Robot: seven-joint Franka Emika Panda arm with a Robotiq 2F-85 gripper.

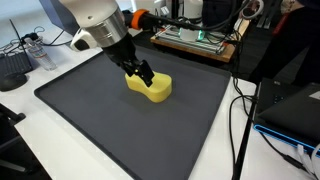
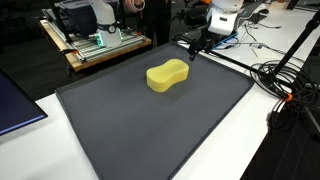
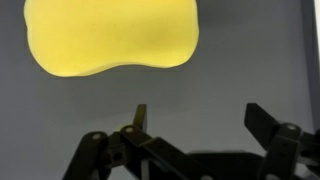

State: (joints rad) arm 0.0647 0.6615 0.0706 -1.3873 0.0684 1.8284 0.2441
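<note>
The yellow sponge (image 2: 168, 75) lies flat on the dark mat (image 2: 120, 130) covering the tabletop (image 2: 262, 140). The fingers (image 3: 258, 120) stand spread and empty, well above it and off to one side. For a secure hold, centre them level across the sponge's narrow waist before closing.

claw (image 2: 193, 48) hangs near yellow sponge (image 2: 168, 76) on dark mat (image 2: 150, 135).

No text, label or number can be read anywhere
</note>
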